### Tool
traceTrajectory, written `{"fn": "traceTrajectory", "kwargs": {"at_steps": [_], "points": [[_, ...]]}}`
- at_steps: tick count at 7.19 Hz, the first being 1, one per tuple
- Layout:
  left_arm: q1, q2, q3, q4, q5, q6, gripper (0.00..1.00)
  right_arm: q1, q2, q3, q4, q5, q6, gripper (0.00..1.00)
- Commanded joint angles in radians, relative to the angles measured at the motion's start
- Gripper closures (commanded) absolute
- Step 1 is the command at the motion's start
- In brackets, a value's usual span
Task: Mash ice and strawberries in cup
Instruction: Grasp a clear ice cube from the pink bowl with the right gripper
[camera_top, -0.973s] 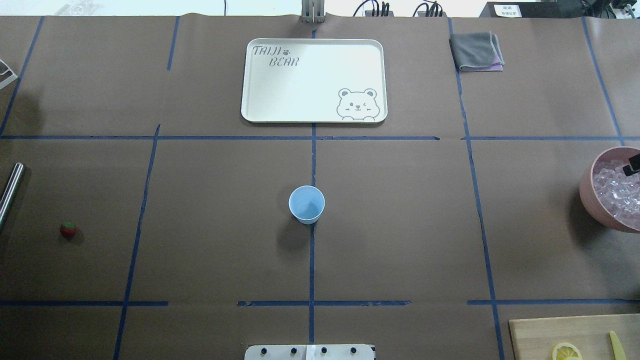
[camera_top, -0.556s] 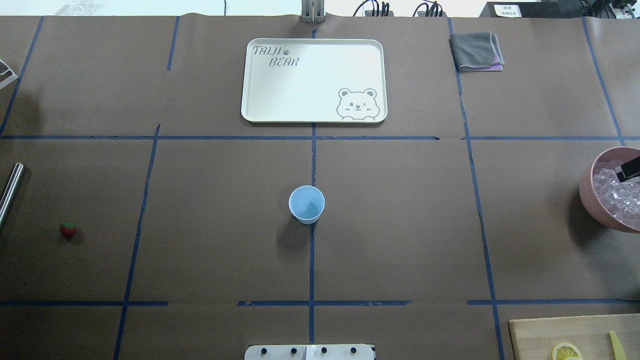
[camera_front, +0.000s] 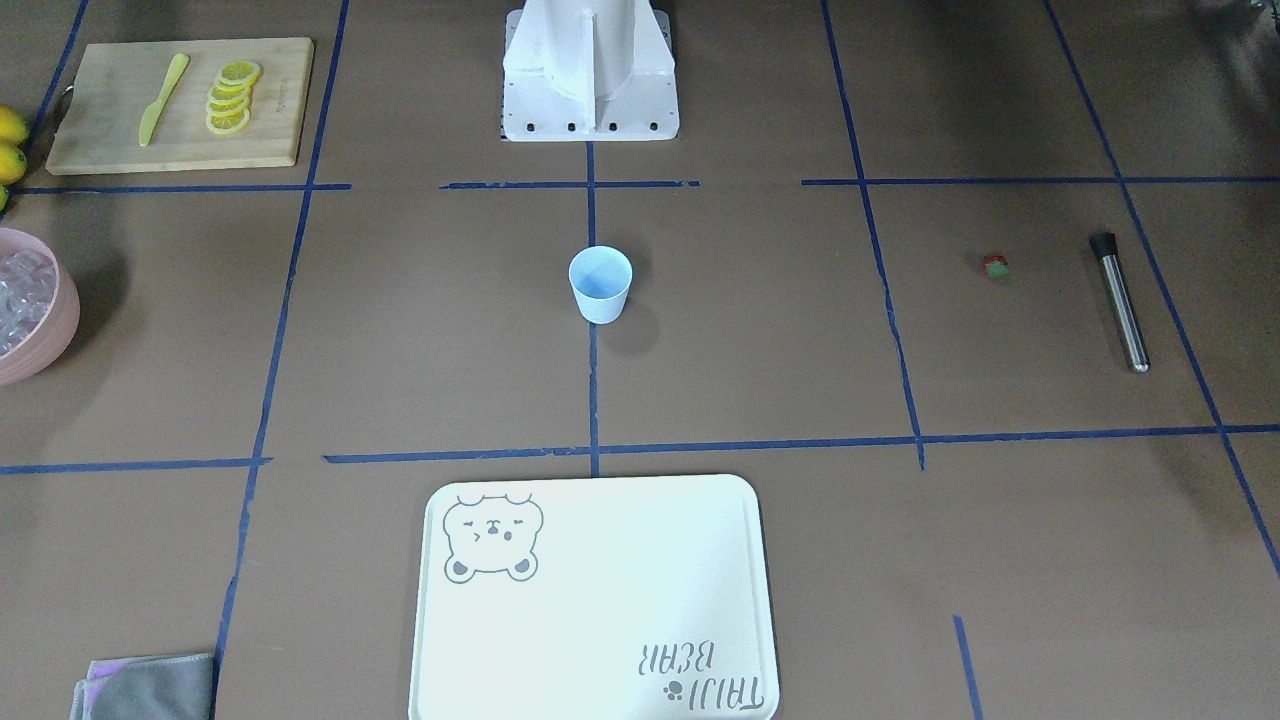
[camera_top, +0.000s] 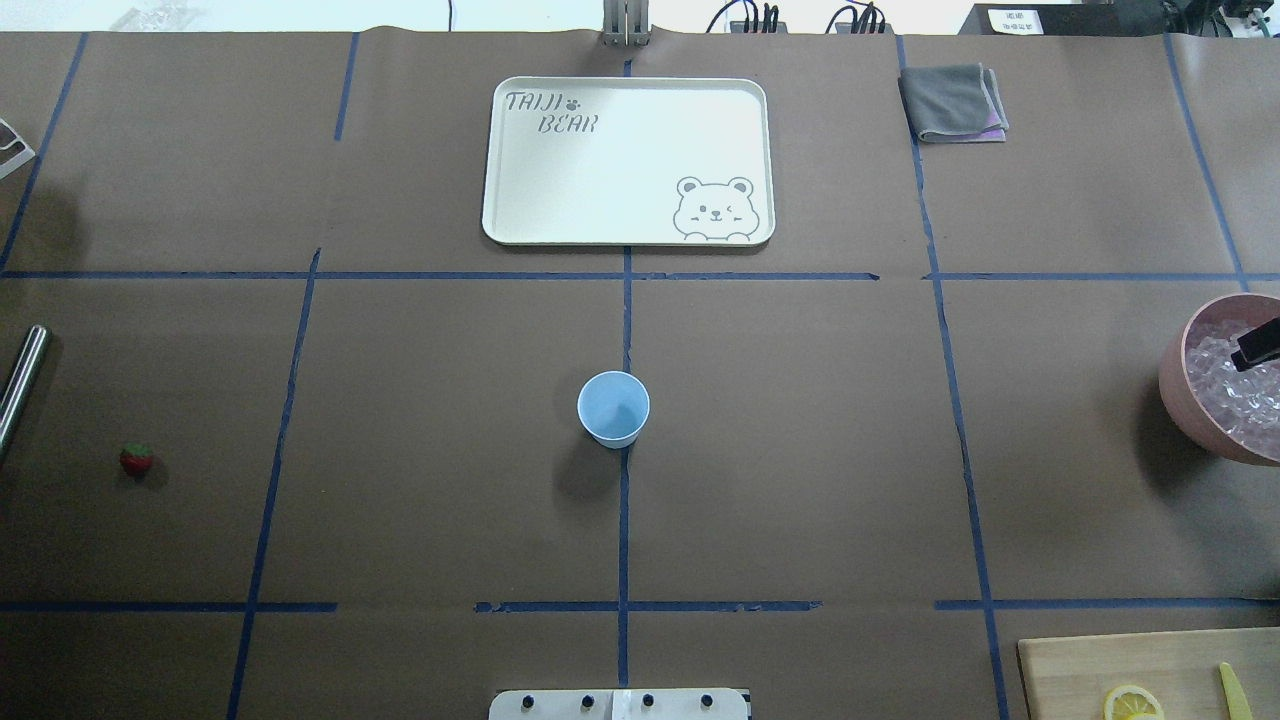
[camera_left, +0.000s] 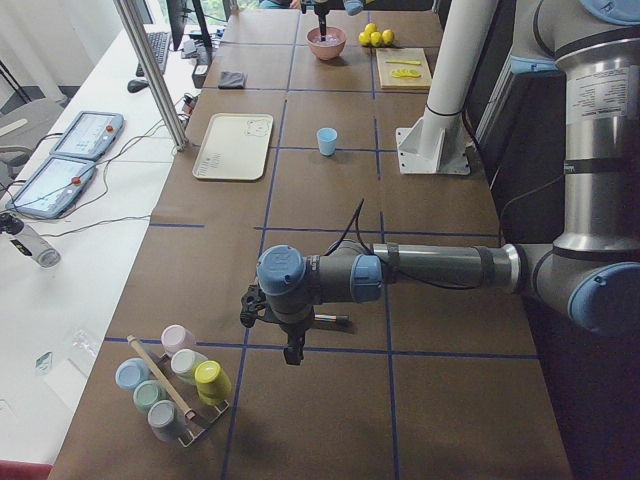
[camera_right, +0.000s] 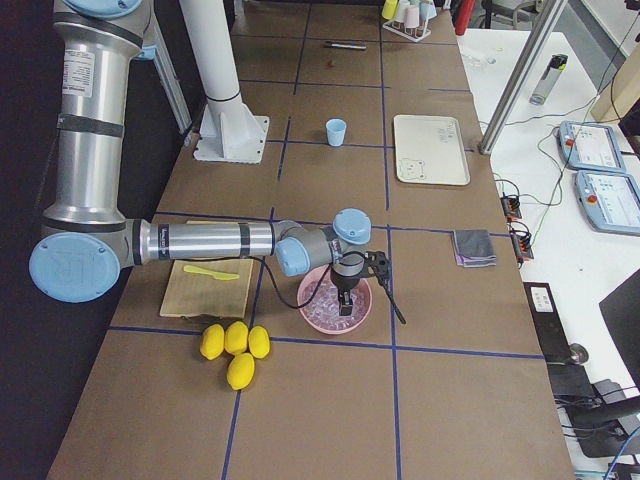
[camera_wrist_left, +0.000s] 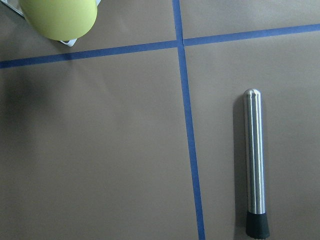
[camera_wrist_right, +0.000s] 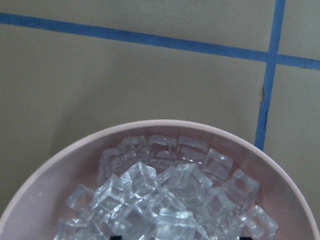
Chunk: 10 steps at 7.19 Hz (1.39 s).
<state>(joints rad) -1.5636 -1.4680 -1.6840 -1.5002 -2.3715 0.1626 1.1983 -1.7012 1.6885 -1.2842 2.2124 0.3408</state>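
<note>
The right gripper (camera_top: 1256, 347) is hanging over the pink bowl (camera_wrist_right: 60, 165), jaws spread wide just above the ice (camera_wrist_right: 150, 200). The left gripper (camera_left: 292, 352) is hovering near the steel rod (camera_wrist_left: 255, 160); I cannot tell how its jaws stand. The cup (camera_top: 613, 408) is standing mid-worktop, well apart from the strawberry (camera_top: 136, 459).

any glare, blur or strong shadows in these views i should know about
Overhead exterior: the cup throws a soft shadow toward the robot. Left wrist-mounted: a bright highlight runs along the metal muddler; the yellow-green cup at the corner looks soft. Right wrist-mounted: the ice nearest the lens looks slightly blurred.
</note>
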Motion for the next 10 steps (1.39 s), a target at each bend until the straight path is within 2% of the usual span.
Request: {"fn": "traceTrajectory", "kwargs": {"at_steps": [1,2,3,6,7,10], "points": [[0.002,0.0,0.001,0.0,0.0,0.0,0.0,-0.009,0.001,-0.003,0.0,-0.007,-0.002,0.23],[0.002,0.0,0.001,0.0,0.0,0.0,0.0,-0.011,0.005,0.0,0.0,-0.005,-0.005,0.4],[0.002,0.0,0.0,0.0,0.0,0.0,0.0,-0.009,0.008,0.002,0.0,-0.005,-0.005,0.46],[0.007,0.0,0.0,0.0,0.0,0.0,0.0,-0.009,0.009,0.002,0.0,-0.005,-0.009,0.86],[0.008,0.0,0.0,0.0,0.0,0.0,0.0,-0.008,0.011,0.01,0.0,-0.005,-0.013,0.93],[0.008,0.0,0.0,0.0,0.0,0.0,0.0,0.055,0.035,0.126,-0.02,0.018,-0.016,0.91]]}}
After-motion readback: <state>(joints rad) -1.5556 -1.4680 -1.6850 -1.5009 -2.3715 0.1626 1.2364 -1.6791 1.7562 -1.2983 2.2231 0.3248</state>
